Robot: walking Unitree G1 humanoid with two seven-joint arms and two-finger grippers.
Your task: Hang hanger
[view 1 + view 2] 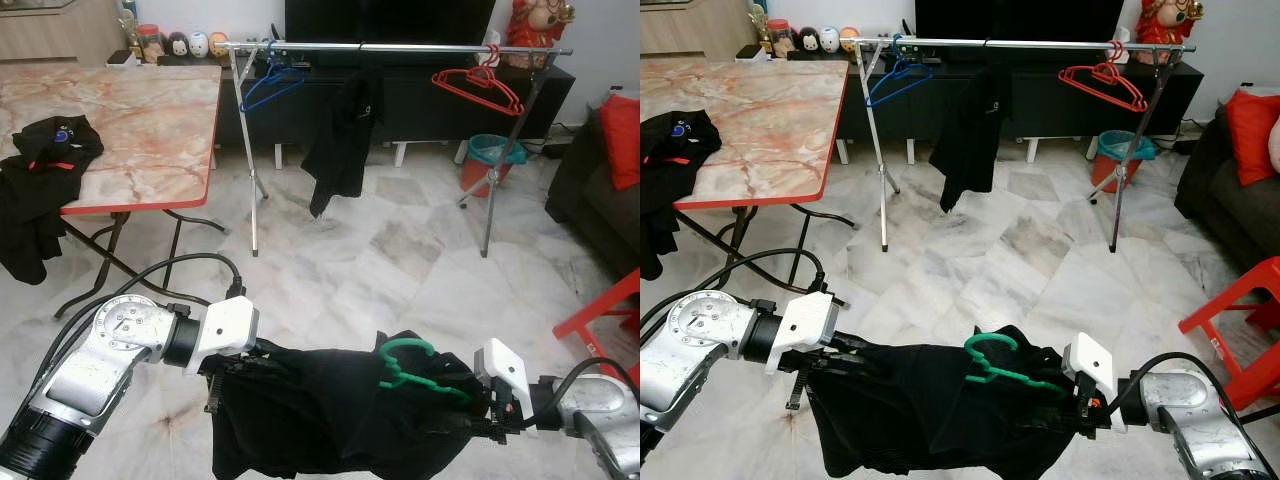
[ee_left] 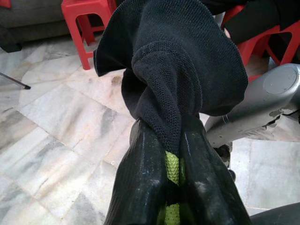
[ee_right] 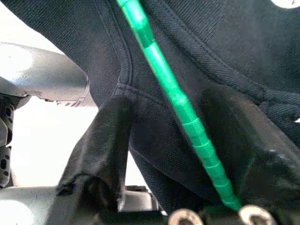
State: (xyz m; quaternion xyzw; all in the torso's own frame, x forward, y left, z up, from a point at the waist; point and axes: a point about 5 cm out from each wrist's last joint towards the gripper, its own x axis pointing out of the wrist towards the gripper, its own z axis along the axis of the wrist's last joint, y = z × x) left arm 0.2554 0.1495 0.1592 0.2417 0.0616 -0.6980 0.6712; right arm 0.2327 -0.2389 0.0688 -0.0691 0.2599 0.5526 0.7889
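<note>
**Q:** Where's the hanger?

**A:** Green hanger (image 1: 415, 368), inside a black shirt (image 1: 310, 410), slung low between my two hands, above the floor (image 1: 400, 250). Left hand (image 2: 171, 187) clenched on one end, with bunched cloth and a strip of green between the fingers. Right hand (image 3: 173, 154) open around the other end; the green bar runs between its fingers over the cloth.

**Q:** How does it lie?

**A:** Long axis left to right across my front. Hook up, nearer the right hand.

**Q:** And the rail?

**A:** Rail (image 1: 400, 46) is well ahead and higher, across the room, roughly parallel to the hanger. A blue hanger (image 1: 268, 85), a black garment (image 1: 345, 135) and a red hanger (image 1: 478, 85) already hang there. Table (image 1: 150, 130) stands to the left.

**Q:** What does the move turn on?

**A:** My guess: closing that gap forward and upward, hook kept topmost.
</note>
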